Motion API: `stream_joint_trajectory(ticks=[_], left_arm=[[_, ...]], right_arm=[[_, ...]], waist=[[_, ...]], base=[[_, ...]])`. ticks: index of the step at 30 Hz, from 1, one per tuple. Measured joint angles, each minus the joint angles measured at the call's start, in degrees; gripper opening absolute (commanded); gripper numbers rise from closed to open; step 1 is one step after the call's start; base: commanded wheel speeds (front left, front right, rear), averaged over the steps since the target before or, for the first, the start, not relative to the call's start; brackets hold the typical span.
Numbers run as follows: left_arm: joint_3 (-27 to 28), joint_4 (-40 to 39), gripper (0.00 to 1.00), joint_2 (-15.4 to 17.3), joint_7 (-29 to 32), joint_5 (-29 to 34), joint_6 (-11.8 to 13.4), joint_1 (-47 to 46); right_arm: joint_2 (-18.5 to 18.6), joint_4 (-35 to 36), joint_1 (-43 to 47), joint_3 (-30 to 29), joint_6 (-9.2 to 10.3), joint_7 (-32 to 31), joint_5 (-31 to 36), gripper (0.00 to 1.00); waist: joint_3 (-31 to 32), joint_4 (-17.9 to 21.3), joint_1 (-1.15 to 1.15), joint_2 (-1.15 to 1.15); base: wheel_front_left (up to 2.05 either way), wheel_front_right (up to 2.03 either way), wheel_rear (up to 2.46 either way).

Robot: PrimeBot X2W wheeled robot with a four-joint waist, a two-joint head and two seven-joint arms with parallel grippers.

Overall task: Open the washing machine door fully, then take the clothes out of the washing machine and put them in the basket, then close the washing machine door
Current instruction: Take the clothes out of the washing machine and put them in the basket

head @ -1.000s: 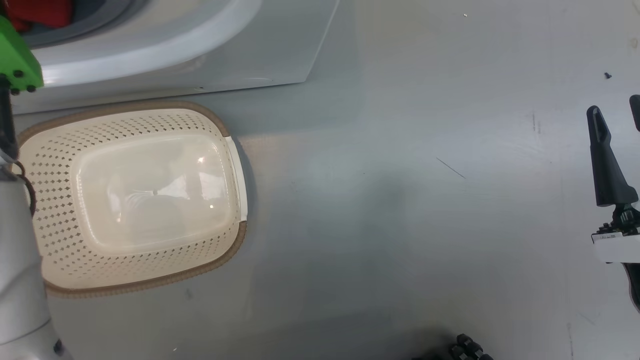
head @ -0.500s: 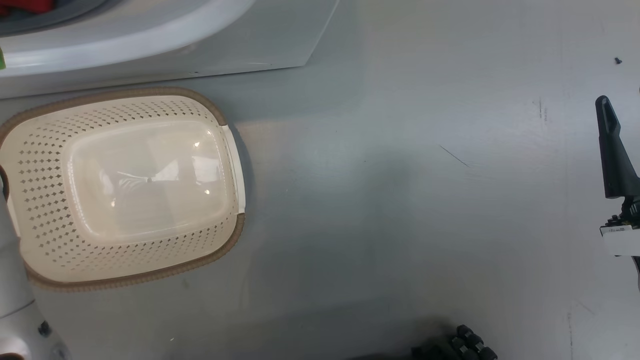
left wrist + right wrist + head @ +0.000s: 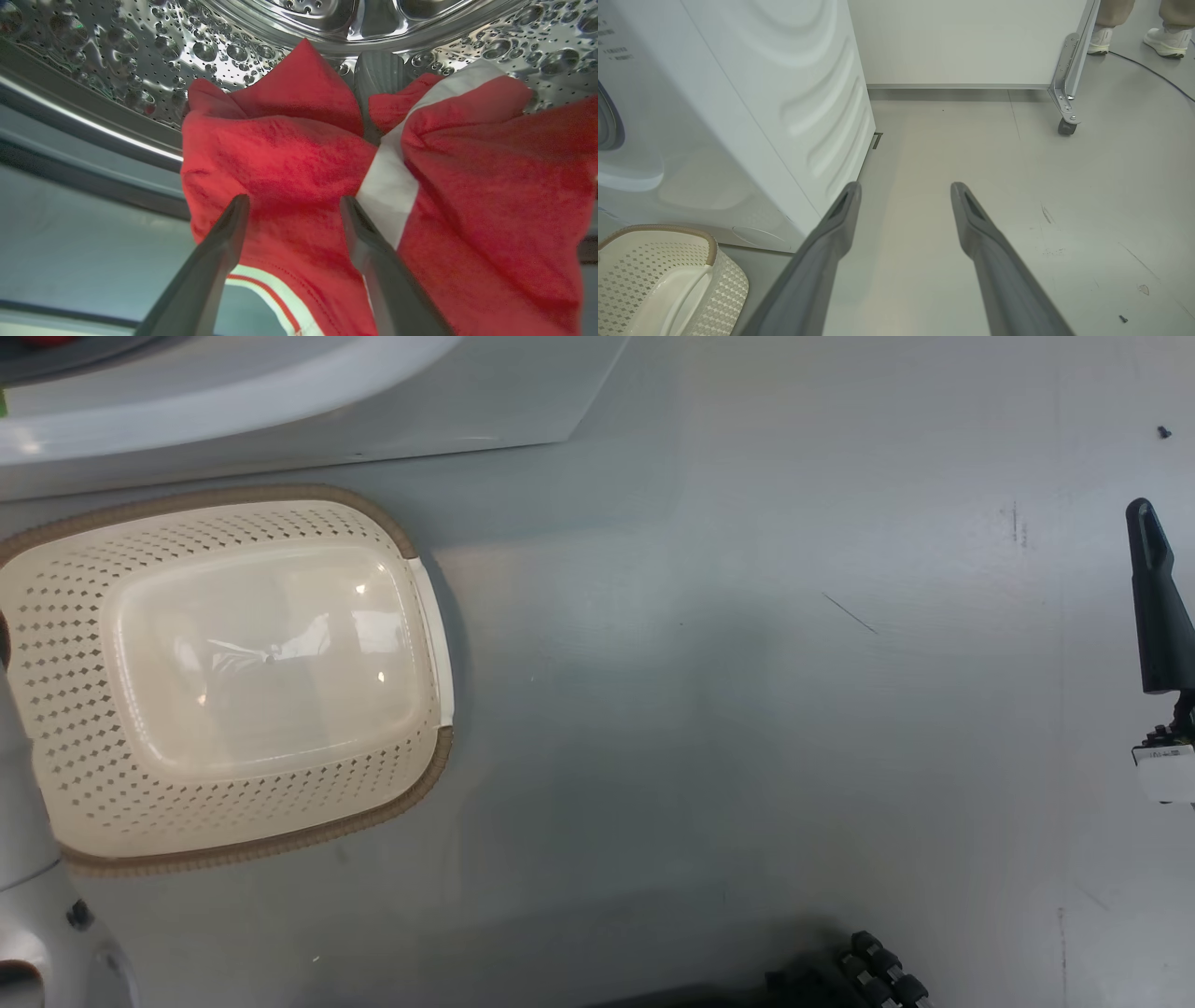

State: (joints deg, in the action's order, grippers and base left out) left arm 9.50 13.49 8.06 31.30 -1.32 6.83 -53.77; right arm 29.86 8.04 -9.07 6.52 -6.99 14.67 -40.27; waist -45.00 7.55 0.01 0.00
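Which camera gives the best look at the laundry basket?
The head view: the basket appears from above, nearly whole and empty. The right wrist view catches one end with its handle; the left wrist view faces into the drum.

- Floor [image 3: 934, 154]: pale grey, smooth, lightly scuffed, with one thin dark scratch [image 3: 848, 613].
- Partition panel [image 3: 962, 42]: white, standing along the floor's far edge. A metal leg [image 3: 1066, 74] at its right end sits on a dark caster [image 3: 1065, 127].
- Person's feet: two white shoes [image 3: 1101, 43], far right corner.
- Cable [image 3: 1153, 73]: black, lying beside the shoes.
- Screw [image 3: 1123, 319]: small, black, near right corner.
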Motion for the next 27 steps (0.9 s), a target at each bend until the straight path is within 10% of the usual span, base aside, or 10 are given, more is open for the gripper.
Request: stream_joint_trajectory(ticks=[18, 19, 20, 27], left_arm=[[2.6, 4.0, 1.00, -1.4, 0.4, 2.5, 0.0, -1.7], [2.6, 4.2, 0.88, -1.5, 0.4, 2.5, 0.0, -1.8], [2.6, 4.3, 0.00, -1.6, 0.4, 2.5, 0.0, -2.0], [2.8, 5.1, 0.00, -2.2, 0.1, 2.8, 0.0, -2.4]], right_arm=[[0.0, -0.4, -0.1, -0.8, 0.00, 0.0, 0.0, 1.00], [0.0, -0.4, -0.1, -0.8, 0.00, 0.0, 0.0, 1.00], [0.0, -0.4, -0.1, -0.8, 0.00, 0.0, 0.0, 1.00], [0.0, -0.5, -0.2, -0.9, 0.00, 0.0, 0.0, 1.00]], waist=[[-1.2, 0.5, 0.00, 0.00], [-1.2, 0.5, 0.00, 0.00], [-1.2, 0.5, -0.01, 0.00], [-1.1, 0.3, 0.00, 0.00]], base=[[0.00, 0.00, 0.00], [0.00, 0.00, 0.00], [0.00, 0.00, 0.00], [0.00, 0.00, 0.00]])
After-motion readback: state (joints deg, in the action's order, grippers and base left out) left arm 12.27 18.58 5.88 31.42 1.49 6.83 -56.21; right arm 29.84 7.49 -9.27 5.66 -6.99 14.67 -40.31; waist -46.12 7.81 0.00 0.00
